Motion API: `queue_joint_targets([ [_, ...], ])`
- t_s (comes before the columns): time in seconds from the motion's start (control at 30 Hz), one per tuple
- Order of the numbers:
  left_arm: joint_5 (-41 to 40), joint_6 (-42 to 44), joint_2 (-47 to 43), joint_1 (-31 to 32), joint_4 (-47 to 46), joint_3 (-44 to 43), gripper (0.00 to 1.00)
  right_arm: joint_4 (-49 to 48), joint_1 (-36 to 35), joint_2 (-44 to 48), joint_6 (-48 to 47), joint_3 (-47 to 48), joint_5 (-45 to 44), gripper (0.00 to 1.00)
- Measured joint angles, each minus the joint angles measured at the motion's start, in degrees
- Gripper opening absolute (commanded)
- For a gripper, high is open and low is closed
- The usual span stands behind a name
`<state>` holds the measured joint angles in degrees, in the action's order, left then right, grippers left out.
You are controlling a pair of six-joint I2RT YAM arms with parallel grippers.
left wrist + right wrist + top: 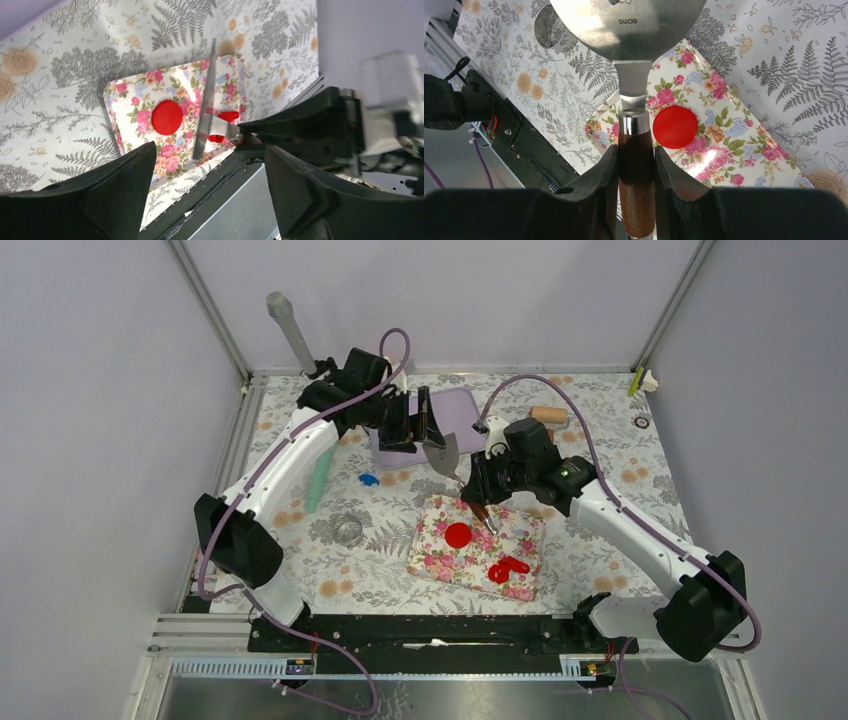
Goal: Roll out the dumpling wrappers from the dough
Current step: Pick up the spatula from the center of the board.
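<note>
Red wrapper (pixel 675 126) lies just beside the right pincer (pixel 635 154) clamping a spatula (pixel 626 27)

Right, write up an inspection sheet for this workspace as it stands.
Surface: fern-print tablecloth carrying a rose-patterned rectangular tray.
Job's things: round flat red clay disc and ragged red clay scraps, apart on the tray.
Clutter: wooden mallet, lilac board, shiny round ring, teal stick, small blue piece.
Grippers: left gripper open, empty; right gripper shut on a wood-handled steel spatula.
Cables: purple cables loop along both arms, clear of the tray.
Surroundings: plain grey walls, metal frame.
</note>
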<state>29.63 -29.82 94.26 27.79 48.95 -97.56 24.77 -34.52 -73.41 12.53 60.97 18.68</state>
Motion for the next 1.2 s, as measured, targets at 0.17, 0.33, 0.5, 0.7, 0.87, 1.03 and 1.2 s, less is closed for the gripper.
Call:
queue_joint_targets([
  [0.17, -0.3, 0.6, 1.7, 0.0, 3.1, 0.0, 0.81, 0.0, -1.2, 0.6, -2.2, -0.4, 0.0, 0.0],
  [0.33, 0.2, 1.4, 1.9, 0.0, 3.6, -0.3, 0.77, 0.1, -2.5, 1.2, -3.9, -1.3, -0.1, 0.0],
  [0.5, 1.5, 2.4, 3.7, 0.0, 3.7, -0.3, 0.71, 0.0, -3.6, 1.8, -5.4, -1.5, -0.2, 0.0],
  [0.7, 2.9, 2.1, 6.1, 0.3, 2.4, 1.7, 0.49, 0.0, -4.2, 1.8, -6.8, -1.8, -0.2, 0.0],
  [0.87, 3.8, 1.0, 6.5, 0.4, 0.6, 4.0, 0.15, 0.0, -4.2, 1.8, -7.8, -2.2, -0.9, 0.0],
  [1.03, 6.1, -0.3, 6.5, 0.6, -1.3, 5.2, 0.0, 0.2, -4.3, 1.8, -8.7, -3.1, -1.2, 0.0],
  [1.2, 7.3, -0.4, 6.4, 0.5, -2.6, 5.4, 0.0, 0.0, -4.3, 2.4, -8.4, -3.4, -1.7, 0.64],
])
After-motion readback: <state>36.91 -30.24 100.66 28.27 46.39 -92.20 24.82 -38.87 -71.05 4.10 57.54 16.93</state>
